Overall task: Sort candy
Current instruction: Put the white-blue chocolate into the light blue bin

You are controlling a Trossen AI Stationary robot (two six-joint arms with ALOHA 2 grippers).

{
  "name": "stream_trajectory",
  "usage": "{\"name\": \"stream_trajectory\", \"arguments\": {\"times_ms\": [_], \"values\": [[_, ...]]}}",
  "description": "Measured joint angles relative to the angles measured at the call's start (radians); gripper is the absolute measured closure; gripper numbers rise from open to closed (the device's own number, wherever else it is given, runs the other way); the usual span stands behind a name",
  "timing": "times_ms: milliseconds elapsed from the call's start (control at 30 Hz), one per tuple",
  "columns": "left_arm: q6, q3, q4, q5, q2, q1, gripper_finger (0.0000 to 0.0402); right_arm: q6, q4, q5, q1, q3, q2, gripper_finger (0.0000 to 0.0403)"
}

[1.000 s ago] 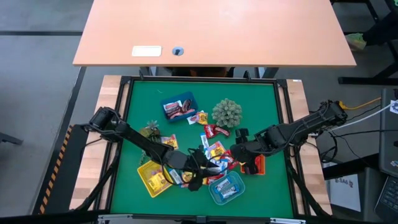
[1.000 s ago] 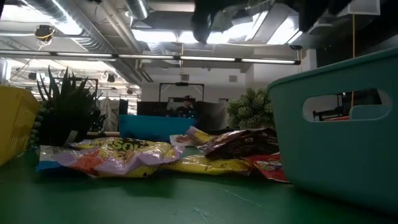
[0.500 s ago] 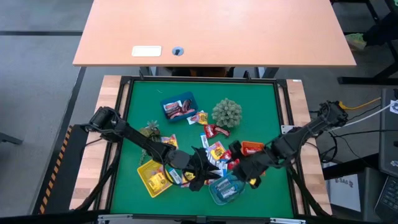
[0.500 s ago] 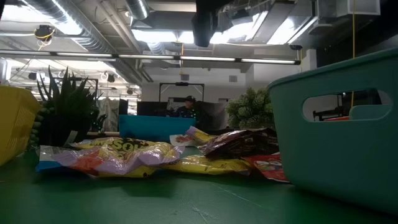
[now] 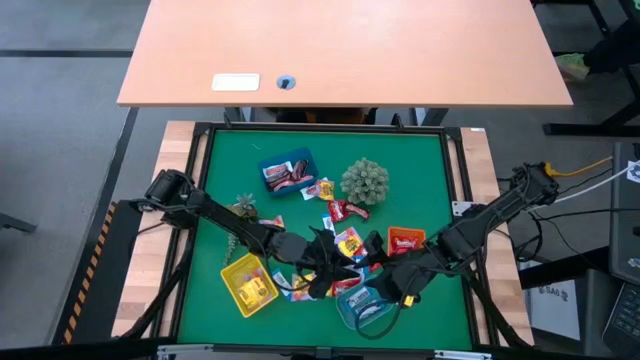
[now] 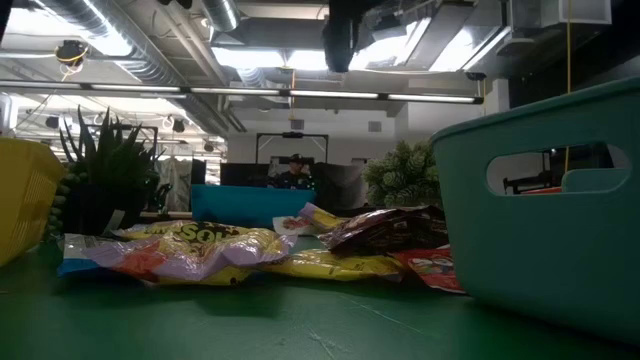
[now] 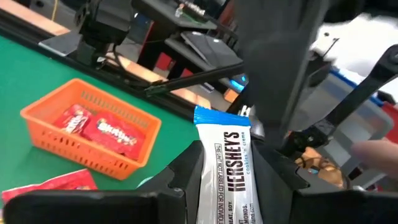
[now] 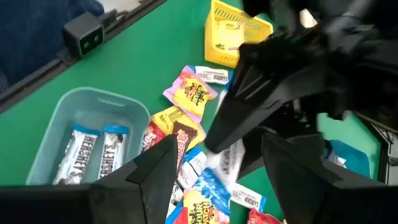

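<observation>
Swinging from the orange plastic basket (image 5: 406, 240), my right fingers (image 5: 383, 289) now hover spread by the teal plastic tray (image 5: 362, 306), while my left fingers (image 7: 227, 186) pinch a blue-and-white wrapped chocolate bar (image 7: 224, 168) that likely belongs there.

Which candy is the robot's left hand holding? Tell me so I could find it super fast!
Find the green table, then the messy candy pile in its middle, where the left gripper hovers. Pinched between its dark fingers stands the white Hershey's bar with a blue top edge. The loose sweets around it are mostly red and yellow, so it is the only white one held up.
</observation>
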Motion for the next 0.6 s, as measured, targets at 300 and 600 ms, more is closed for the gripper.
{"name": "stream_trajectory", "arguments": {"times_ms": [300, 600], "values": [[-0.002, 0.000, 0.096, 0.022, -0.001, 0.000, 0.0296, -0.012, 0.006, 0.024, 0.000, 0.000, 0.011, 0.0171], [-0.001, 0.000, 0.110, 0.024, -0.001, 0.000, 0.0296, -0.043, 0.007, 0.035, 0.000, 0.000, 0.011, 0.0171]]}}
